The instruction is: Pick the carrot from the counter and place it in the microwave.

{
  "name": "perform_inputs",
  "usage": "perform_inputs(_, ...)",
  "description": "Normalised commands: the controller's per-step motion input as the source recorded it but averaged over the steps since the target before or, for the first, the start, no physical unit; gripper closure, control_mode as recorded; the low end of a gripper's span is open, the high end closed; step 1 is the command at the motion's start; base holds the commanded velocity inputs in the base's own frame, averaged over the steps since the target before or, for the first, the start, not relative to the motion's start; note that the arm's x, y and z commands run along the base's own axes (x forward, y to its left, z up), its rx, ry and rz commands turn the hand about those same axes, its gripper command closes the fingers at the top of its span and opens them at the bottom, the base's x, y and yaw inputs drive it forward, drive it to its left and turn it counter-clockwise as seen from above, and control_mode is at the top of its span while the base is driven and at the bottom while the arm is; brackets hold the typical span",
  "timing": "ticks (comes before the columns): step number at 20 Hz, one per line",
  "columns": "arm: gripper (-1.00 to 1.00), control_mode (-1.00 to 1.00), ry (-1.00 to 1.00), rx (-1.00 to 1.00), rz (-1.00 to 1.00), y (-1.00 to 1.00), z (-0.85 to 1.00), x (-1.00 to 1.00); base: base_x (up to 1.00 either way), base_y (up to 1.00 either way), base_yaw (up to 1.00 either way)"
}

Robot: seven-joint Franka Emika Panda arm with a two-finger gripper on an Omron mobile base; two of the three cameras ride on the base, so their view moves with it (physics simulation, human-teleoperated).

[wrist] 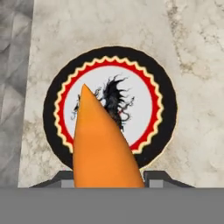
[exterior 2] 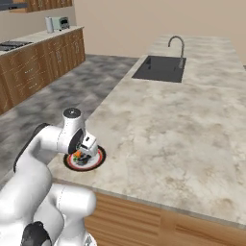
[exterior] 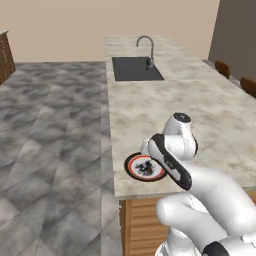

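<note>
Carrot (wrist: 103, 144) hides plate (wrist: 162, 94) centre; arm covers plate's right part in left base view.

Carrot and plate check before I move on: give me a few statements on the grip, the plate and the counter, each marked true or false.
1. The gripper is shut on the carrot. True.
2. The carrot lies loose beside the sink. False: it sits between the fingers, above the plate.
3. The plate sits near the counter's front corner. True.
4. The plate is plain white. False: it has a black rim, a red zigzag ring and a dark figure at its centre.
5. The faucet stands at the sink. True.
</note>
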Motion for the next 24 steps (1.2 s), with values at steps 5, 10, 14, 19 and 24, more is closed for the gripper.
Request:
perform_inputs(5, 1.00, -1.00, -0.01, 0.00, 0.11, -0.16, 0.99, -0.59, 0.00, 0.00, 0.00)
perform_inputs(10, 1.00, -1.00, 0.00, 0.00, 0.13, -0.68, 0.72, -0.80, 0.00, 0.00, 0.00)
perform_inputs(14, 1.00, -1.00, 0.09, -0.01, 0.16, -0.04, 0.68, -0.46, 0.00, 0.00, 0.00)
perform_inputs(19, 1.00, -1.00, 0.01, 0.00, 0.07, -0.01, 0.13, -0.14, 0.00, 0.00, 0.00)
perform_inputs(24, 1.00, 1.00, 0.00, 0.00, 0.00, 0.00, 0.00, -0.03, -0.26, -0.09, -0.48)
